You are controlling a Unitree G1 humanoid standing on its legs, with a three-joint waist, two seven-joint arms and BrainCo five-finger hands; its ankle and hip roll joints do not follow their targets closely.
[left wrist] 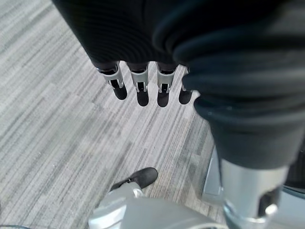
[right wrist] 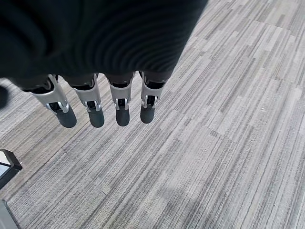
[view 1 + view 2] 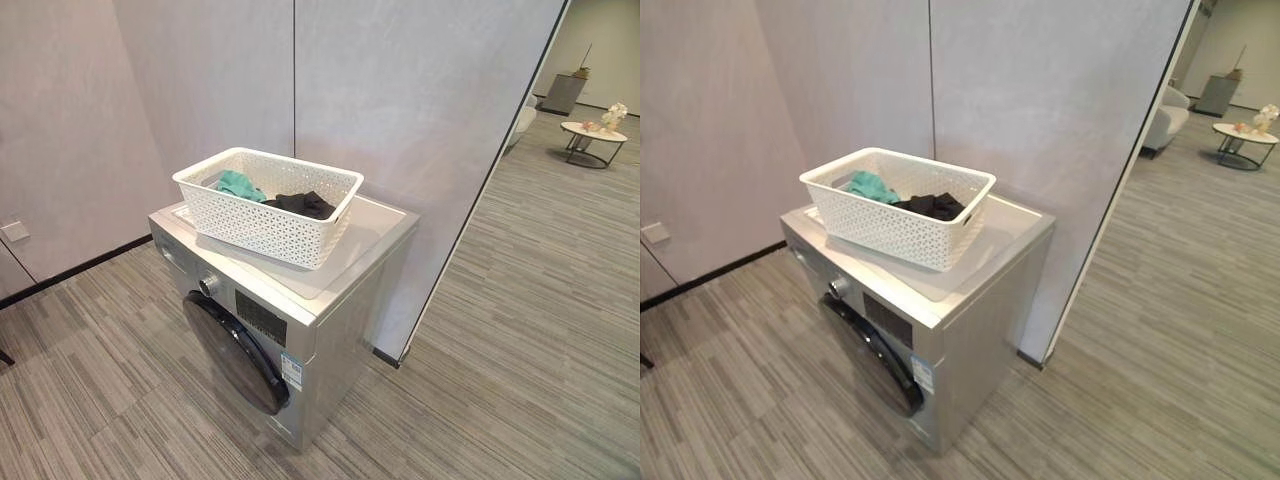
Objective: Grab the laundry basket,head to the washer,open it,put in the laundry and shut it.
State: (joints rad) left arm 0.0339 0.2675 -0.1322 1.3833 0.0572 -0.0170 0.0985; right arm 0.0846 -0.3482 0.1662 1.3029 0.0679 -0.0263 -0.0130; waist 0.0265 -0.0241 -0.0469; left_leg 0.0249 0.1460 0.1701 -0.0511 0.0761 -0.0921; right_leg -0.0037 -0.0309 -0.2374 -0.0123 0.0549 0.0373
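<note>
The left hand (image 1: 143, 83) is hanging over the grey striped carpet floor (image 1: 57, 133), its fingers straight and holding nothing; the right hand (image 2: 102, 102) is hanging likewise, fingers relaxed and empty. The white perforated plastic laundry basket (image 3: 262, 222), carrying teal and black clothes (image 3: 300, 204), is sitting atop the silver front-loading washer (image 3: 330, 310), whose dark round door (image 3: 237, 352) is closed.

Two head views, set high and angled down onto the washer (image 3: 300, 330) at mid-frame, basket (image 3: 268, 205) on its lid, wall panels (image 3: 400, 90) behind; nearly identical framing, with a round side table (image 3: 592, 140) in the upper right corner. Two wrist views, very close, aimed straight down past the left hand (image 1: 143, 88) and right hand (image 2: 95, 107) at striped carpet (image 2: 214, 157).
</note>
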